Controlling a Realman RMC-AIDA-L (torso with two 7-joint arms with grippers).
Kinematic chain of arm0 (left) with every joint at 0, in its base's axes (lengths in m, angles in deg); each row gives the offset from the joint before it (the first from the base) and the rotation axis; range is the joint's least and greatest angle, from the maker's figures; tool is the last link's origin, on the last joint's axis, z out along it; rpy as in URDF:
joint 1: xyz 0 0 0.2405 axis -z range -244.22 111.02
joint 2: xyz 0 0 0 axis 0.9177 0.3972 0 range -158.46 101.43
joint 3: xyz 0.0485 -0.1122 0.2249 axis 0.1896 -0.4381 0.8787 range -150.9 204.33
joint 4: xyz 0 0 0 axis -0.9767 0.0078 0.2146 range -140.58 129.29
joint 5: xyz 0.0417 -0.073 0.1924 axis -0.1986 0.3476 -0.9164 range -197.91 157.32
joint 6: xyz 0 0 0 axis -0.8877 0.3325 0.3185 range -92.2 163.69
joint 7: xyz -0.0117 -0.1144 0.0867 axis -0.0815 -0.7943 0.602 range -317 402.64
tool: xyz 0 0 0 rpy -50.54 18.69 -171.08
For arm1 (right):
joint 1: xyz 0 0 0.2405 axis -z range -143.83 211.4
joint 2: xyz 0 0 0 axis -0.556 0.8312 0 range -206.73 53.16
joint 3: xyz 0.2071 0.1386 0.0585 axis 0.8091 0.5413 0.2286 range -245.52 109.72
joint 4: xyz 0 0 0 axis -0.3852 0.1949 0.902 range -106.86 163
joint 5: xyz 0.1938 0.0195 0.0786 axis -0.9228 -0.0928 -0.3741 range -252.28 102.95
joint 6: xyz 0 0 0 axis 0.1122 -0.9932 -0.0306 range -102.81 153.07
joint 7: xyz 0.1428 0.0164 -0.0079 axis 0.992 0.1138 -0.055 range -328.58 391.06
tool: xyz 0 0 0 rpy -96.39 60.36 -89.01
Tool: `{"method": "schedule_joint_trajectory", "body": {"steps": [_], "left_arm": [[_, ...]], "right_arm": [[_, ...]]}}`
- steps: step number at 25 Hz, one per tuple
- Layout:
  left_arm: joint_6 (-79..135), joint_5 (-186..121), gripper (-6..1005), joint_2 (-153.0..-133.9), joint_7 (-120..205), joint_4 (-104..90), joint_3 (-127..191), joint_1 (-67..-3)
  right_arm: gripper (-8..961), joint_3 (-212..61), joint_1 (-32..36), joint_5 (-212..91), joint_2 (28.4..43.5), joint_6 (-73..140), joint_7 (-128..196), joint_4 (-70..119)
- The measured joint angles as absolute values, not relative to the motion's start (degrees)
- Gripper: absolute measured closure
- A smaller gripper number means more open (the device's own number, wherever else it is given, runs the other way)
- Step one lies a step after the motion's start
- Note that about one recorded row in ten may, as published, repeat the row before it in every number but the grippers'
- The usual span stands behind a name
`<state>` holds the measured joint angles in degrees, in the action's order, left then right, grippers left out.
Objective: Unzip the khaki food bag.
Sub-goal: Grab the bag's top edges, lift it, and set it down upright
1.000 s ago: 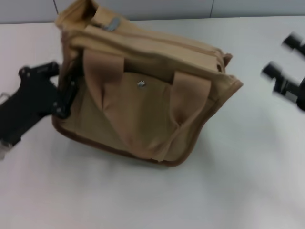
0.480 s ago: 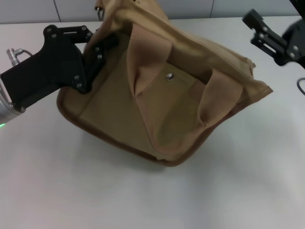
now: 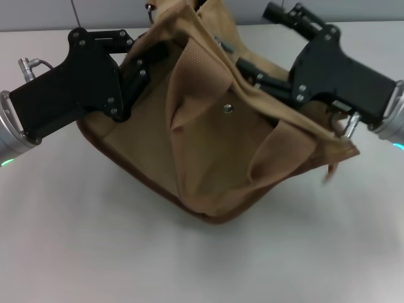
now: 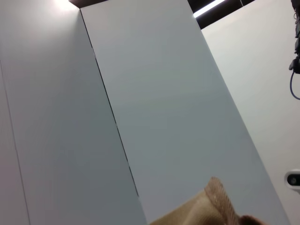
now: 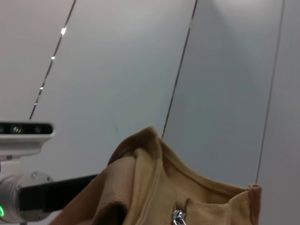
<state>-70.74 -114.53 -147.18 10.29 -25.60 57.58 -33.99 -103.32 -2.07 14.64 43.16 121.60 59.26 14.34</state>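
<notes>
The khaki food bag (image 3: 214, 145) lies tilted on the white table, front pocket and metal snap (image 3: 227, 108) facing up, its two webbing handles (image 3: 196, 82) slack over the front. My left gripper (image 3: 136, 66) is shut on the bag's left end and holds that end raised. My right gripper (image 3: 255, 72) is pressed against the bag's top edge at the right rear. In the right wrist view the bag's top (image 5: 140, 187) and the silver zipper pull (image 5: 178, 218) show close by. The left wrist view shows only a bag corner (image 4: 211, 211).
The white table (image 3: 95, 240) spreads in front of and beside the bag. A grey panelled wall (image 3: 38, 12) runs along the back. My left arm (image 5: 28, 199) shows in the right wrist view beyond the bag.
My left gripper has lifted the bag's left end, tipping the bag. My right gripper has come in from the far right to the bag's top edge.
</notes>
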Motion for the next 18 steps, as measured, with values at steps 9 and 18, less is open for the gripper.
{"method": "schedule_joint_trajectory", "body": {"steps": [9, 18], "left_arm": [[-71.5, -114.4, 920, -147.25, 10.3, -25.5, 57.9, -33.6], [-72.0, -114.3, 920, -147.35, 10.5, -25.2, 58.2, -33.2]], "right_arm": [[190, -102.8, -6.5, 13.5, 43.14, 117.3, 42.2, 24.7], [241, -98.5, -8.1, 9.9, 43.1, 117.0, 23.8, 35.6]]}}
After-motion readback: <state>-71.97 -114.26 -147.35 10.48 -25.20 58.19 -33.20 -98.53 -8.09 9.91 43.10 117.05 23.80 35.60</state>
